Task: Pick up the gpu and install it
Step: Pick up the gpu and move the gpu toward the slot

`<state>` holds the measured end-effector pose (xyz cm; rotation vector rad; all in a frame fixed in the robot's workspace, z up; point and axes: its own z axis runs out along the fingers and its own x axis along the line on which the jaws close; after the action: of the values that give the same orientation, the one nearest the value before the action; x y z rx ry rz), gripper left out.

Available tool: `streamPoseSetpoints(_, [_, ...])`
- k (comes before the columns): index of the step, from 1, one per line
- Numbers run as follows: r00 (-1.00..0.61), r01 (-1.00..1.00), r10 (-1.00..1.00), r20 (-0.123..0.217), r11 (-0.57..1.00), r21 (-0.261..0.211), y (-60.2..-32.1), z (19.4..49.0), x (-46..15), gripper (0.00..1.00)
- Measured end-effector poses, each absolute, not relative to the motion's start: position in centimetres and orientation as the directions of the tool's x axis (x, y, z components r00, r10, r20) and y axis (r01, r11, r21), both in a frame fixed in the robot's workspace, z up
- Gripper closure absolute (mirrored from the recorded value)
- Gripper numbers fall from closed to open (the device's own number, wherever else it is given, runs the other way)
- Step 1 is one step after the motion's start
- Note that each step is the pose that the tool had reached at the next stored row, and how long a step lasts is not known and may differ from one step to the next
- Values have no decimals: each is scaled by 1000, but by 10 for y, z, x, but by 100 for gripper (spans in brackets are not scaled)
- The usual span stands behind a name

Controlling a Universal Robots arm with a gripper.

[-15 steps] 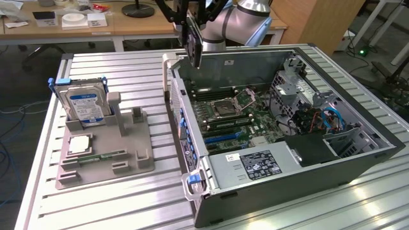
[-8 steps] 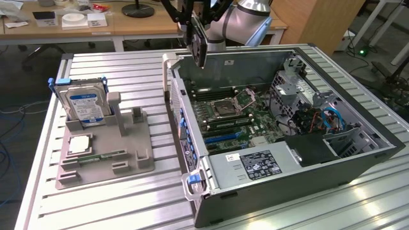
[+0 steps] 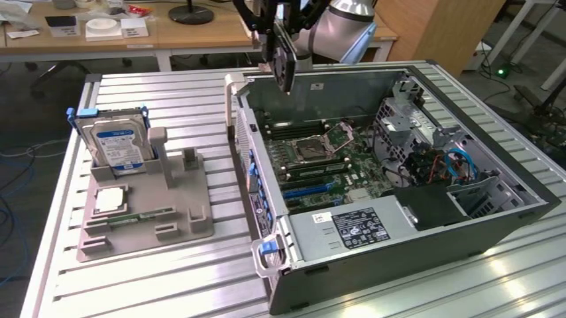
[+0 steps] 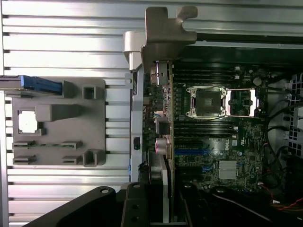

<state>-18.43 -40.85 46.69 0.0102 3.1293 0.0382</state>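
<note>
Hanging above the open case [image 3: 398, 265], gpu [image 3: 285, 66] is clamped in the fingers [image 4: 137, 208]; prob. best kept upright & squared w/ the blue slots [image 3: 305, 189].

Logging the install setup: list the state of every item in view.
gripper, shut on the gpu
gpu, hanging above the computer case, not seated
hard drive, standing upright in the gray holder
memory stick, standing on its long edge in the gray holder
computer case, on its side, open

A white Dell logo [image 4: 245, 147] is printed on the motherboard [image 4: 203, 163]; the print on the power supply label [image 3: 358, 228] is too small to read.
</note>
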Motion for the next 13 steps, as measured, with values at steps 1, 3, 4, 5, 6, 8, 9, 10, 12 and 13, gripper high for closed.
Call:
streamPoseSetpoints(1, [-1000,6,7,-12,1000,24,-409,467,-183,71])
streamPoseSetpoints(3, [-1000,6,6,-12,1000,24,-409,467,-180,71])
streamPoseSetpoints(4, [-1000,6,6,-12,1000,24,-409,467,-178,71])
streamPoseSetpoints(5, [-1000,6,6,-12,1000,24,-409,467,-177,71])
streamPoseSetpoints(6, [-1000,6,6,-12,1000,24,-409,467,-175,71])
streamPoseSetpoints(8, [-1000,6,6,-12,1000,24,-409,467,-172,71])
streamPoseSetpoints(9, [-1000,6,6,-12,1000,24,-409,467,-170,71])
streamPoseSetpoints(10, [-1000,6,6,-12,1000,24,-409,467,-168,71])
streamPoseSetpoints(12, [-1000,5,6,-12,1000,24,-409,467,-165,71])
streamPoseSetpoints(13, [-1000,5,6,-12,1000,24,-409,467,-163,71])
